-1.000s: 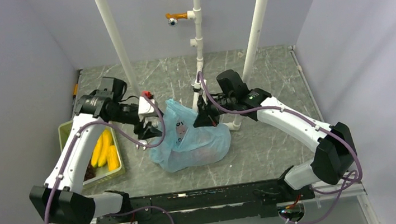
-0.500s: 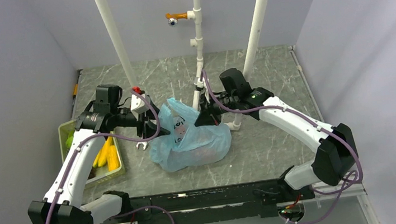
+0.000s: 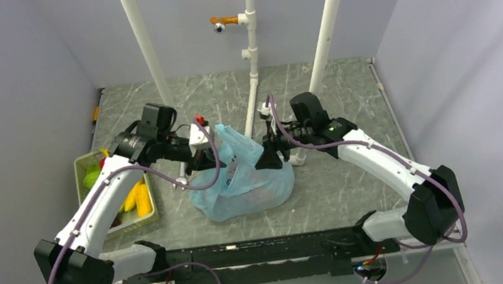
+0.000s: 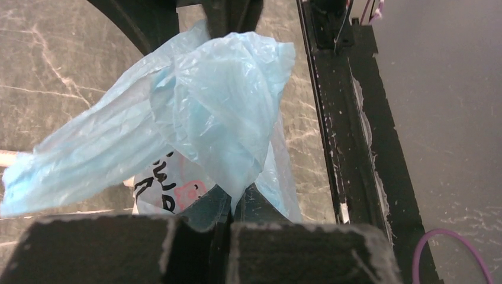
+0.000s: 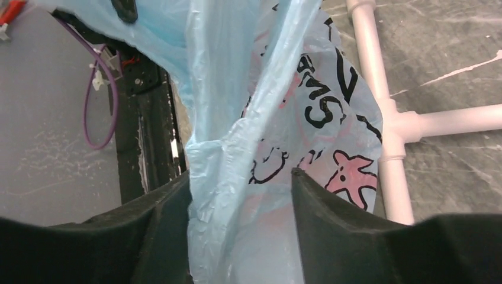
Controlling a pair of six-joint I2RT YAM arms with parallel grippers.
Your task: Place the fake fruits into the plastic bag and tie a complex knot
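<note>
Moved in since before, my left pincer (image 4: 232, 207) clenches the plastic bag's (image 3: 246, 185) left edge; my right pincer (image 5: 240, 192) now released, white pipe (image 5: 370, 71) just beside, tabletop (image 3: 352, 173) stretching right

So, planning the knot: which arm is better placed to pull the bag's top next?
Left, likely: the left gripper is shut on the plastic bag, while the right gripper stands open around it, gripping nothing.
</note>
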